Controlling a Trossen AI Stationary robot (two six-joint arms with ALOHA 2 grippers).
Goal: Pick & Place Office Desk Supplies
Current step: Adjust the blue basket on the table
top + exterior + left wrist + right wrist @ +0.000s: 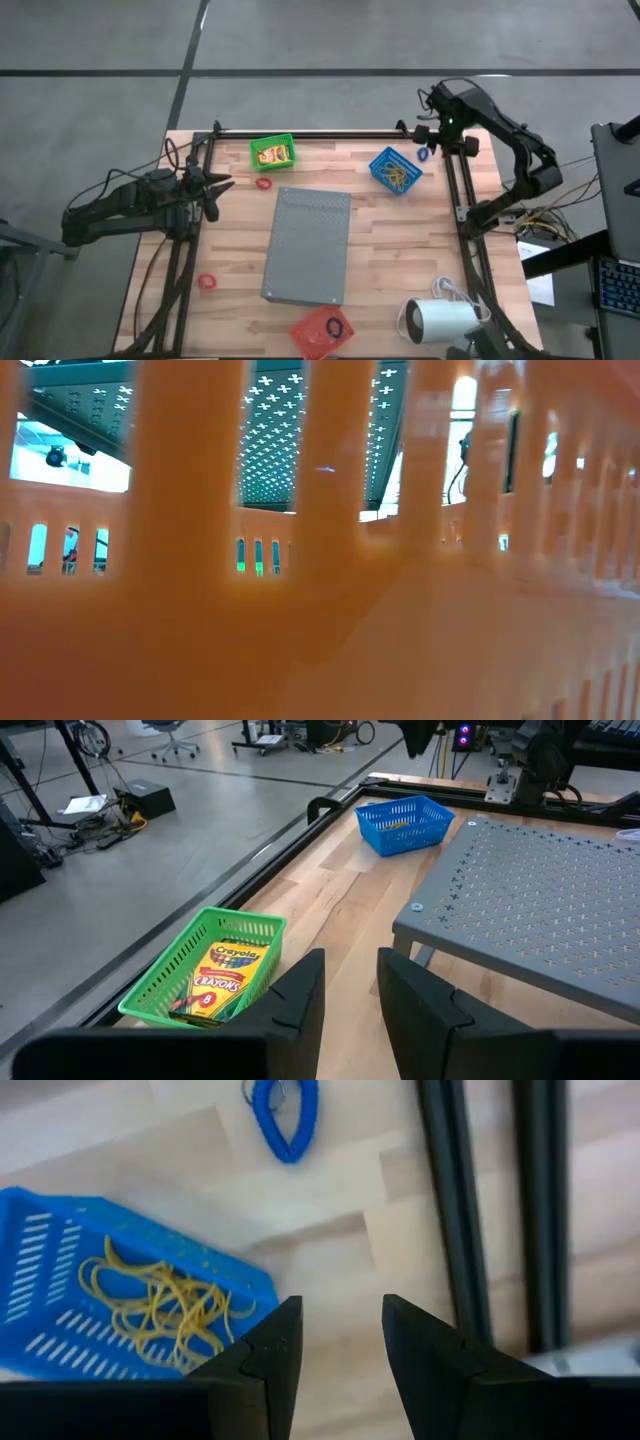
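My right claw (335, 1342) released, empty; blue ring (284, 1115) ahead, beside rail (452, 1200). Risk: descent clips rail, nudging ring away.

Left arm lies low along the counter's left edge, its hand (212, 190) pointing inward, fingers (300, 995) parted with nothing between; right arm bent over the far right corner, right hand (428, 140) aimed down, fingers (420, 1345) apart, empty

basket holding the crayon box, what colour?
Green: the basket around the crayon box is bright green slatted plastic. Clearest in the left wrist view.
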